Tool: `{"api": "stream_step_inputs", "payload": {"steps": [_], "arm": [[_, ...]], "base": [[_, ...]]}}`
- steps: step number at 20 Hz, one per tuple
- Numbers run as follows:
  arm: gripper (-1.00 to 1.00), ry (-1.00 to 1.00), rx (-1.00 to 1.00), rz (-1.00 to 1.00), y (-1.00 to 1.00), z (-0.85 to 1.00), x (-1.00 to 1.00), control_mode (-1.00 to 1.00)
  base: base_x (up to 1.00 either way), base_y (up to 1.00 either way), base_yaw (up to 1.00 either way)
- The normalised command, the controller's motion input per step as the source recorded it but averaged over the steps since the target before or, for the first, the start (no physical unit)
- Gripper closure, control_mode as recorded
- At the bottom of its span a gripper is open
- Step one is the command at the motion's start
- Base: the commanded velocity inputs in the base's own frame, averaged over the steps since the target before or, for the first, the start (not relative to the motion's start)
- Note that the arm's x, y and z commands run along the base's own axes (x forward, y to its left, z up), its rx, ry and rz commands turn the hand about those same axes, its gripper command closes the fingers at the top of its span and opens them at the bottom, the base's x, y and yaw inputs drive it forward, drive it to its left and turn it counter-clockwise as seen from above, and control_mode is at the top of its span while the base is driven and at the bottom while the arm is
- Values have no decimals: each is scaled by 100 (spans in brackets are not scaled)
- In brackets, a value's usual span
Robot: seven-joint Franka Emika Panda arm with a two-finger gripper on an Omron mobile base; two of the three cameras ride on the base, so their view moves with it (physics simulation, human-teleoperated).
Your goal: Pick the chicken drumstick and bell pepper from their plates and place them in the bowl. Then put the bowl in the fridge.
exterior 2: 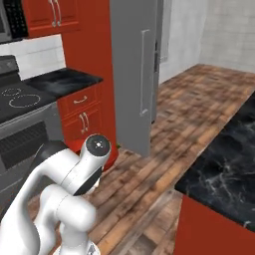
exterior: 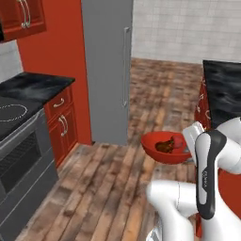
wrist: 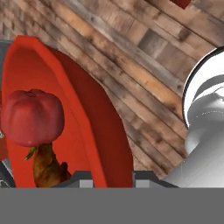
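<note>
Found the gripper (wrist: 113, 177) clamped shut on the rim of the red bowl (exterior: 153, 153), with the bowl held off the plank floor (exterior: 108, 188) and a little short of the grey fridge (exterior: 106, 70). Saw both foods already inside: the bell pepper (exterior: 177, 142) at the side nearer the hand, and the chicken drumstick (exterior: 164, 147) just beside and touching it. Judged the fridge open, with its long bar handle (exterior: 126, 66) untouched, and so reckoned the main hazard to be the door. Had no free claw for pulling it (only one arm on this rig), but expected not to have to park the bowl anywhere first, only to risk knocking it against the steel. Feared a spill as well, given a one-sided pinch on a thin rim and a bowl sitting tilted, mouth turned up and partly toward the left base camera. Thought a quick swing or a further roll of the wrist enough to send the round pepper out over the low lip, or to let the bowl twist in the grip. Read the drumstick's long axis in the hand view as running from under the pepper toward the fingertips, lying along the bowl's inner wall. Could not tell which end was the thick one.
</note>
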Motion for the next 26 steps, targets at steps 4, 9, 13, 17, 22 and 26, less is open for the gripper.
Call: {"api": "stream_step_inputs", "payload": {"steps": [4,9,13,17,22,26], "arm": [[100,0,0,0,0,0,0,100],[100,0,0,0,0,0,0,100],[100,0,0,0,0,0,0,100],[100,0,0,0,0,0,0,100],[100,0,0,0,0,0,0,100],[100,0,0,0,0,0,0,100]], "base": [[54,37,-53],[58,38,-48],[65,42,-39],[70,39,-33],[80,35,-22],[84,29,-17]]}}
